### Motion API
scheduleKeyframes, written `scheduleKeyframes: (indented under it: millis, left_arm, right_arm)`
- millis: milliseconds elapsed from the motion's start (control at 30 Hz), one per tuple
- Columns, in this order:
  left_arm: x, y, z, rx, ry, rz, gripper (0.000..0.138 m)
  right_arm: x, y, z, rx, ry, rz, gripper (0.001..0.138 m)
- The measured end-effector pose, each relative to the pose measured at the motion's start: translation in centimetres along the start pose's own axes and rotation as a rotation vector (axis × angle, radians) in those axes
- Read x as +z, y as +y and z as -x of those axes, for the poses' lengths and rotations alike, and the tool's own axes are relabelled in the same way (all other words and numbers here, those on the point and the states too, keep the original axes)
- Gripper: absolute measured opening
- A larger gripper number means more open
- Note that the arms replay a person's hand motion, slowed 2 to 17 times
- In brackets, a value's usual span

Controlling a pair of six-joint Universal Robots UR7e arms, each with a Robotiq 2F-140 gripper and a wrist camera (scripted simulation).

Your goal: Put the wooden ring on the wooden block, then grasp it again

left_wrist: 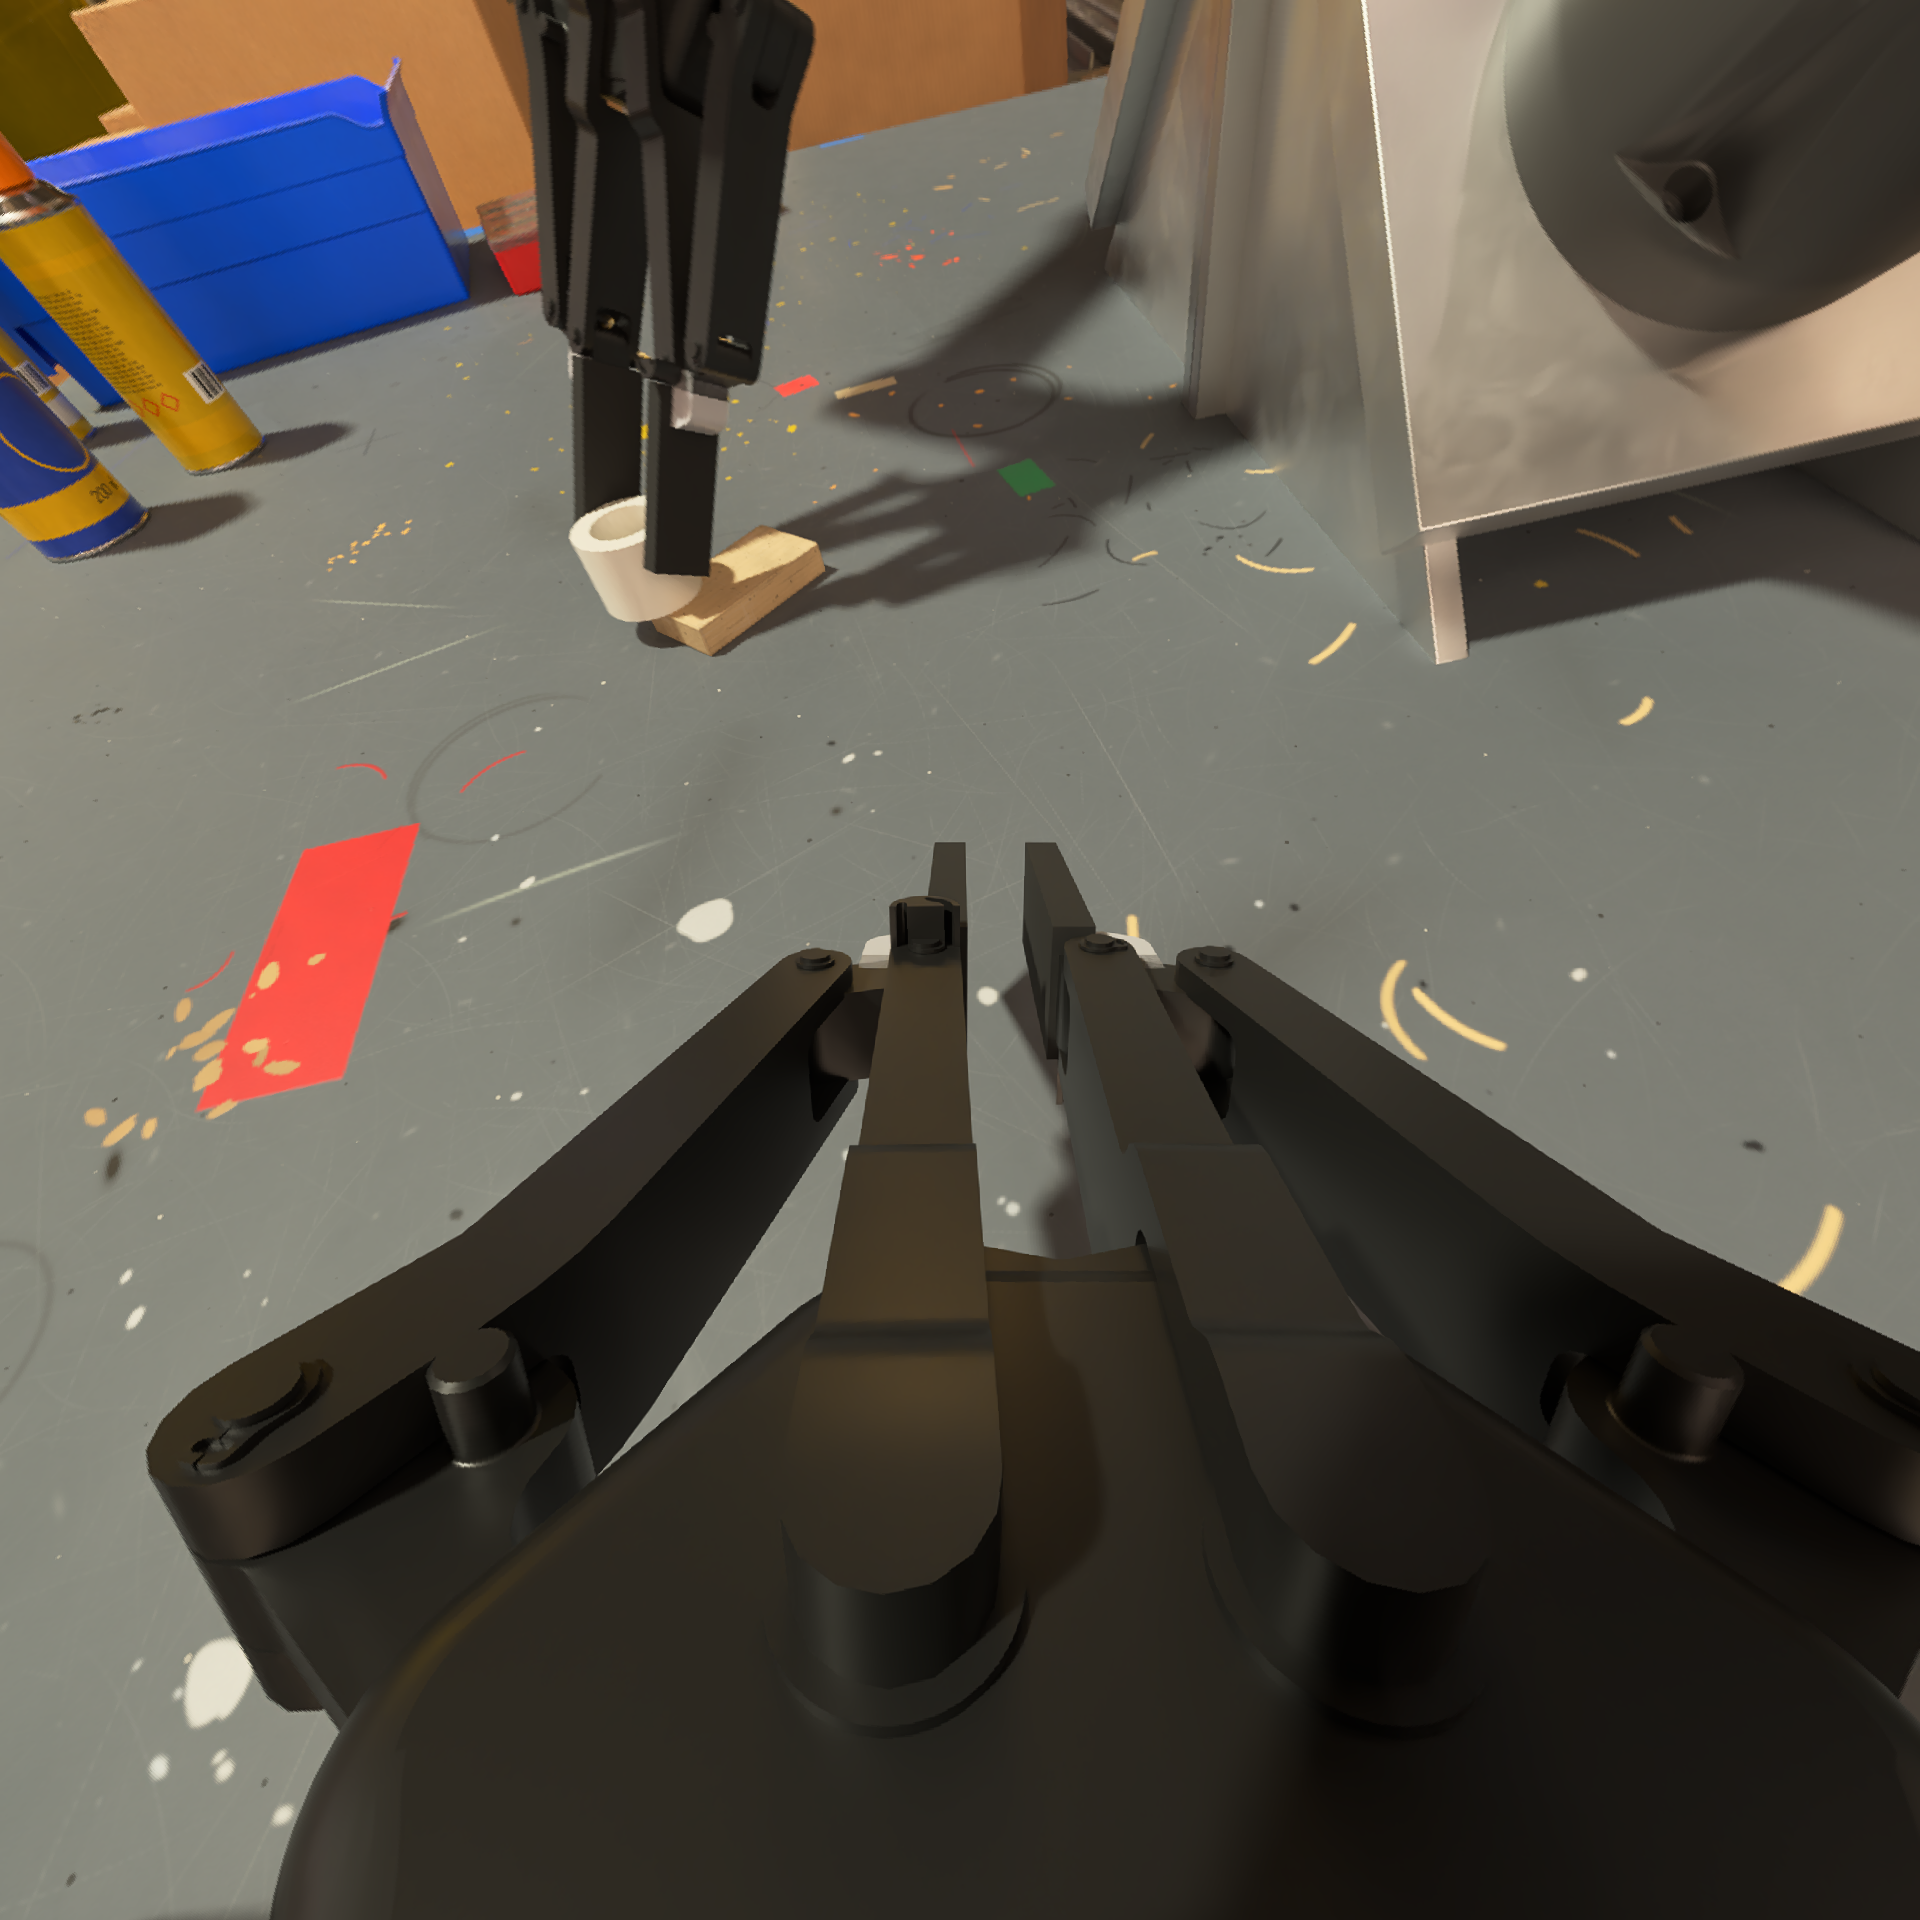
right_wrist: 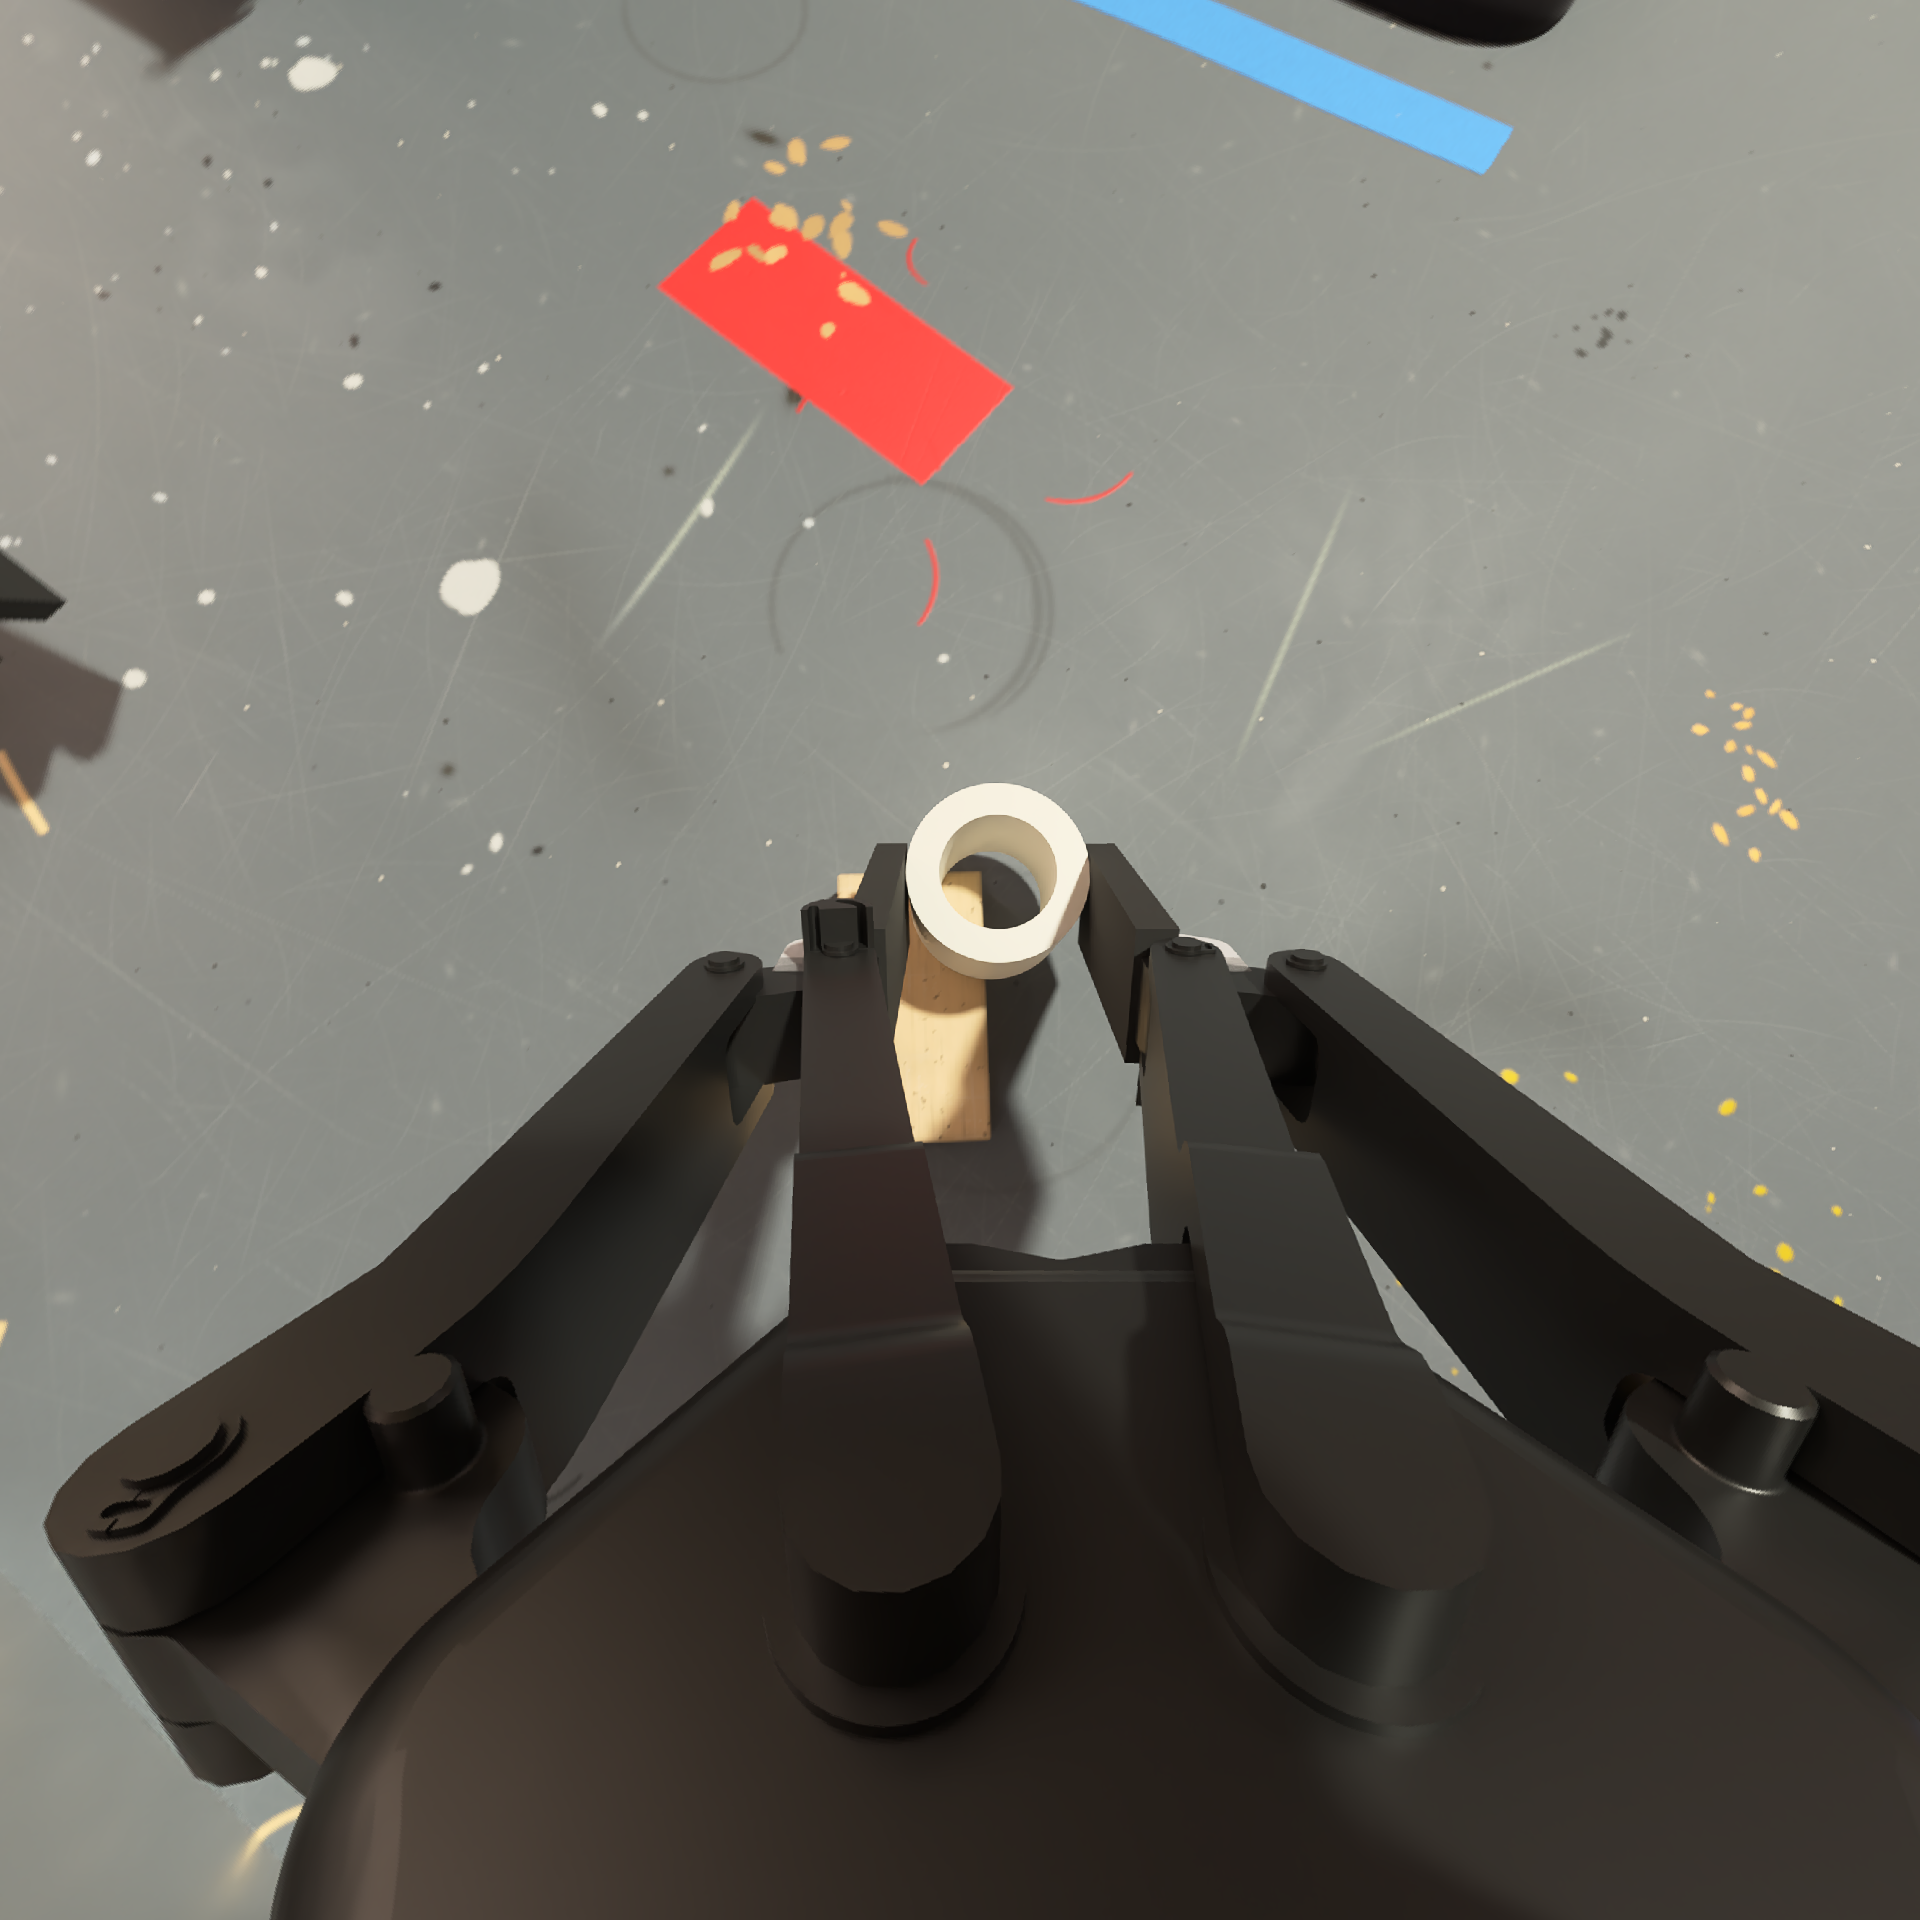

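Clamping the wooden ring (right_wrist: 995, 881) between both fingers, right gripper (right_wrist: 997, 878) above the wooden block (right_wrist: 943, 1049); left gripper (left_wrist: 994, 864) nearly closed, empty, well apart.

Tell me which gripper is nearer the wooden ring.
Right. The right gripper has its jaws on either side of the ring, over the block. The left gripper sits well away above bare table.

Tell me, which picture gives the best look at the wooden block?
The left wrist view: the wooden block lies far off, but its top and two sides show, with the ring overhanging one end. In the right wrist view the block is only a strip between the right gripper fingers, partly hidden by the ring.
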State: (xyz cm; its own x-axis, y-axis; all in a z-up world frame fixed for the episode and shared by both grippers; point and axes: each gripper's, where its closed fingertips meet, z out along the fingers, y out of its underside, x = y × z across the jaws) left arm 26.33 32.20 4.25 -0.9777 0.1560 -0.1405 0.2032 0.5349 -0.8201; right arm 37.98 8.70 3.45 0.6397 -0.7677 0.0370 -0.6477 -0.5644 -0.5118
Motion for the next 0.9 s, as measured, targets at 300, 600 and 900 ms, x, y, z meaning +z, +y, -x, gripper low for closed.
scheduleKeyframes:
  millis: [300, 600, 900]
  left_arm:
    - [0.3, 0.6, -0.8, 0.068, 0.018, 0.054, 0.02]
    - [0.3, 1.2, -1.1, 0.139, 0.022, 0.119, 0.037]
    - [-1.1, 2.0, 2.7, -0.023, -0.103, 0.141, 0.046]
  right_arm:
    - [0.4, -0.7, 1.3, -0.033, -0.032, -0.016, 0.045]
    - [0.0, -0.3, 3.6, -0.082, -0.061, -0.004, 0.045]
    - [-0.1, 0.0, 3.9, -0.09, -0.063, -0.006, 0.045]
